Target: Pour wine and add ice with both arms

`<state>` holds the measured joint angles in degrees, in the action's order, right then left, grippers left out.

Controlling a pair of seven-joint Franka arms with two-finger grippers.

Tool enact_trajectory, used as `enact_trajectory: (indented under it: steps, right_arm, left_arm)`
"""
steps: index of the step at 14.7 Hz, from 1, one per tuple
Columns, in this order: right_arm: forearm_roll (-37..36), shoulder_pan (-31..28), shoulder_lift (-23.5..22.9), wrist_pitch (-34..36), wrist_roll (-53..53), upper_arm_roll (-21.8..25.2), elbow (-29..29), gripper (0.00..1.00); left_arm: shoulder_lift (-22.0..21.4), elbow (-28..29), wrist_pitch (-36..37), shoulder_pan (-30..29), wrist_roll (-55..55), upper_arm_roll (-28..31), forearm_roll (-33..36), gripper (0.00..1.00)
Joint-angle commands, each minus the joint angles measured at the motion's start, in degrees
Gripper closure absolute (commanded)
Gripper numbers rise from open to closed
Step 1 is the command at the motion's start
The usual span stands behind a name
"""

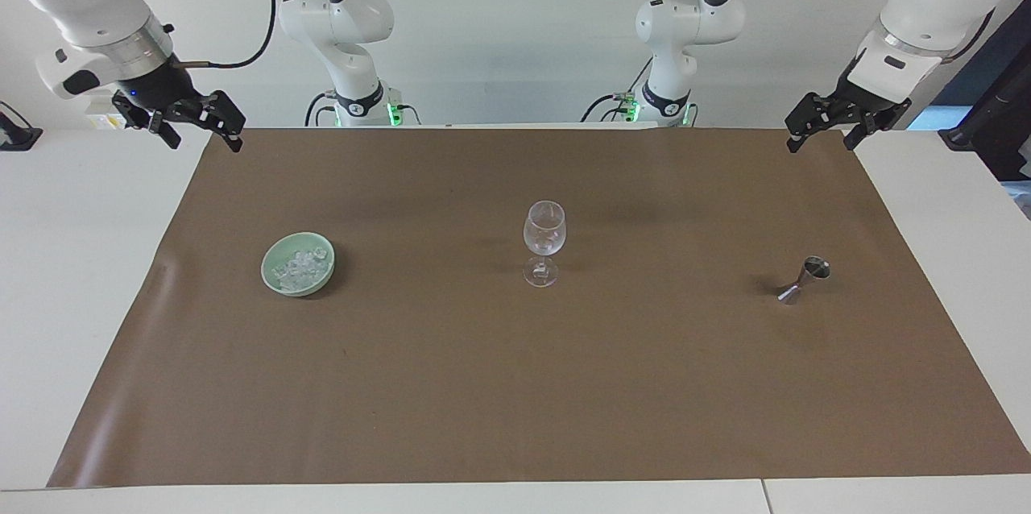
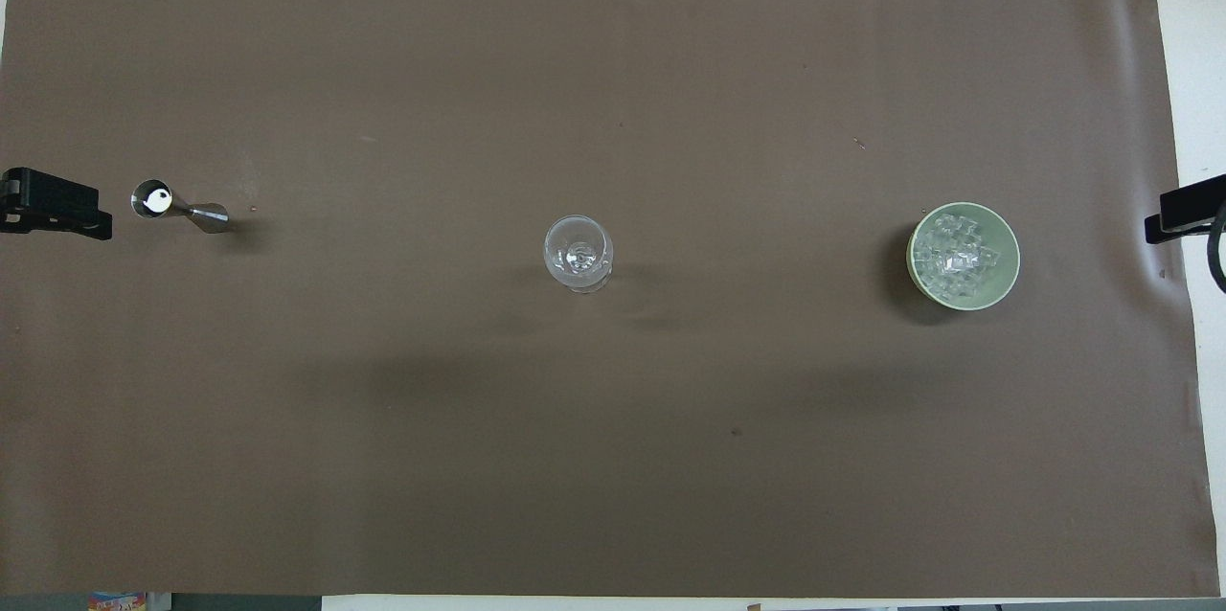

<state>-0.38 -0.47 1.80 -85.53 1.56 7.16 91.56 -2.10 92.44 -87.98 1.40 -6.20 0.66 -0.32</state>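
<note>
A clear stemmed wine glass (image 1: 544,244) (image 2: 578,253) stands upright mid-mat. The ice (image 1: 300,266) (image 2: 956,257) is a whitish heap in a pale green bowl (image 1: 267,267) (image 2: 964,305) toward the right arm's end. A small steel jigger (image 1: 804,280) (image 2: 178,205) stands toward the left arm's end; no wine shows, and I cannot tell what the jigger holds. My left gripper (image 1: 820,143) (image 2: 53,214) hangs open in the air over the mat's edge near the jigger. My right gripper (image 1: 205,140) (image 2: 1183,214) hangs open over the mat's edge near the bowl. Neither holds anything.
A brown mat (image 1: 515,385) (image 2: 613,448) covers most of the white table (image 1: 80,256). Two more white arms stand at the robots' edge of the table, between the working arms' bases.
</note>
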Motion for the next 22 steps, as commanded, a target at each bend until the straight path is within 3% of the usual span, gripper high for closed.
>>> enact_trajectory:
  steps: [1,5,8,14,17,20,22]
  right_arm:
    - [-0.5,-0.5,1.2,-0.5,1.2,-0.3,1.4,0.0]
    - [-0.2,0.0,1.2,-0.5,1.2,-0.3,1.4,0.0]
    - [-0.2,-0.1,1.2,-0.5,1.2,-0.3,1.4,0.0]
    - [-0.2,-0.1,1.2,-0.5,1.2,-0.3,1.4,0.0]
    - [-0.2,-0.1,1.2,-0.5,1.1,-0.3,1.4,0.0]
    - [-0.2,-0.1,1.2,-0.5,1.1,-0.3,1.4,0.0]
    - [-0.2,-0.1,1.2,-0.5,1.1,-0.3,1.4,0.0]
  left_arm:
    - [-1.5,5.0,-5.6,-2.7,-8.5,-0.2,0.5,0.0]
    - [2.6,4.5,-6.0,-6.5,-11.7,-0.1,-3.9,0.0]
    - [8.4,1.3,-5.3,-6.9,-22.9,0.0,-8.2,0.0]
    - [19.2,-4.6,-5.4,-14.5,-40.8,0.0,-22.5,0.0]
    - [22.3,-5.1,-5.5,-18.9,-44.1,0.1,-31.7,0.0]
    - [29.6,-11.2,-2.6,-21.3,-46.8,1.4,-36.3,0.0]
    - [31.3,-11.4,-4.4,-22.1,-46.8,1.4,-36.7,0.0]
